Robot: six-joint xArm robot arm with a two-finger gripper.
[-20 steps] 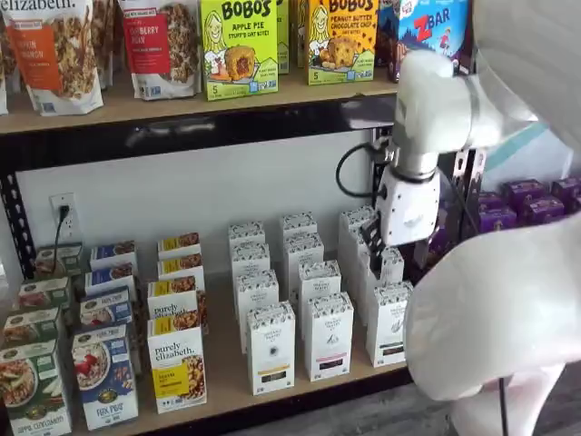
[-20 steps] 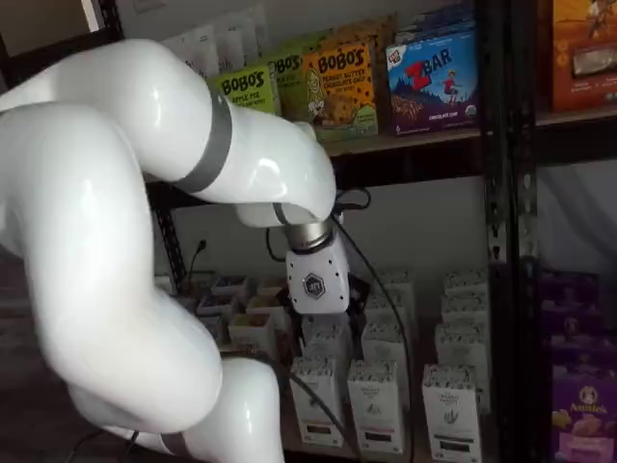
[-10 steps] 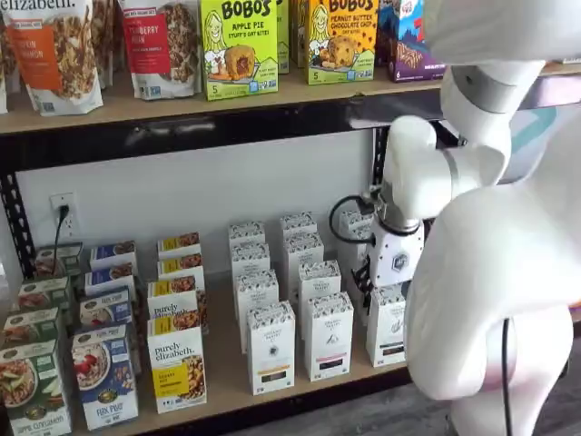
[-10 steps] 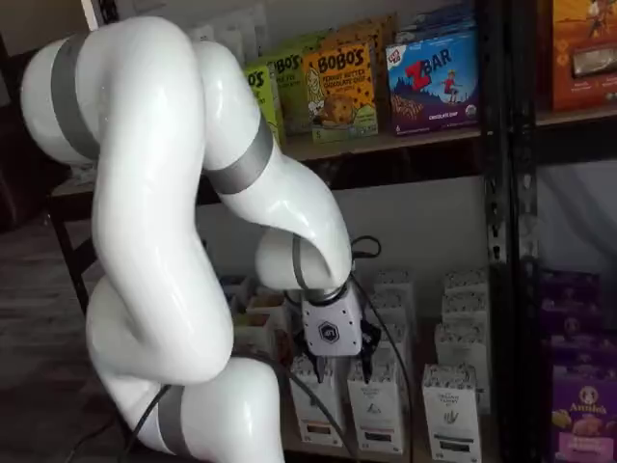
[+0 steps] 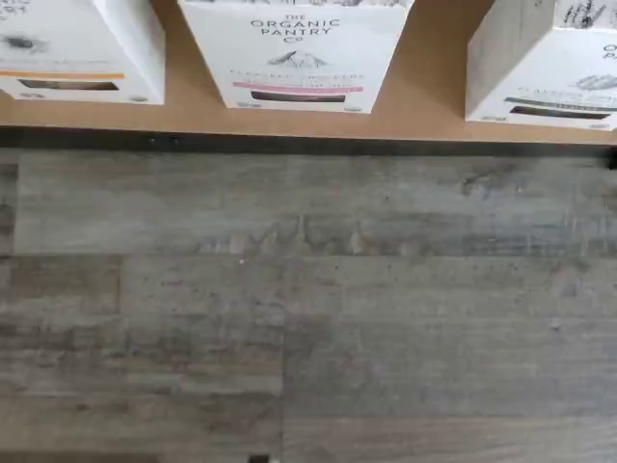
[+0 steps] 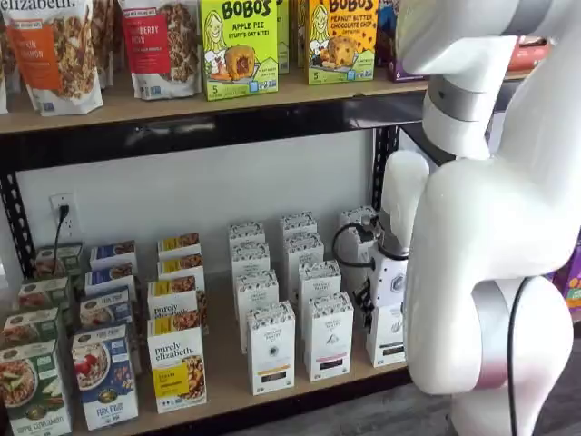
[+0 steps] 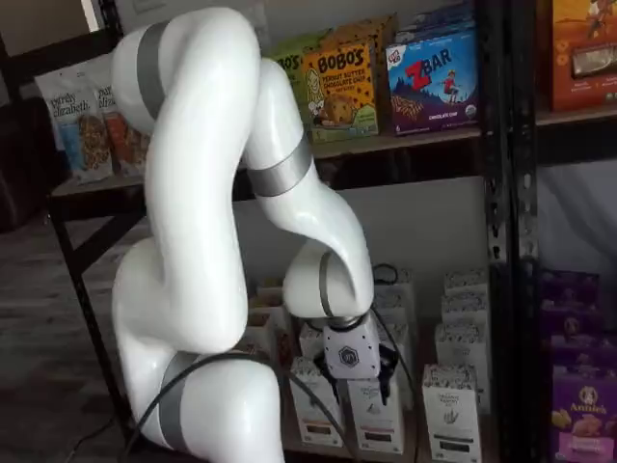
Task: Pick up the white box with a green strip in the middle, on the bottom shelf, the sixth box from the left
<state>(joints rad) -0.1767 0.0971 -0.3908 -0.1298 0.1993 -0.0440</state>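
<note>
The white box (image 5: 545, 68) with the dark greenish strip stands at the front edge of the bottom shelf (image 5: 434, 96), right of a like carton with a pink strip (image 5: 297, 53) and one with an orange-yellow strip (image 5: 67, 48). In a shelf view the white box (image 6: 388, 338) is the rightmost front carton, half hidden by the gripper (image 6: 377, 311). In a shelf view the gripper (image 7: 360, 381) hangs low at the front row's carton tops, fingers (image 7: 332, 388) apart with a gap and nothing held. From there I cannot tell which carton it is over.
Rows of like white cartons (image 6: 256, 295) stand behind. Purely Elizabeth and other cereal boxes (image 6: 177, 363) fill the shelf's left. The upper shelf (image 6: 182, 104) holds Bobo's boxes. A black rack post (image 7: 506, 241) and purple boxes (image 7: 578, 405) are to the right. A wood floor (image 5: 308, 309) lies below.
The arm has swung over and lowered the gripper from mid-height above the back rows down to the front row's carton tops. No box has moved.
</note>
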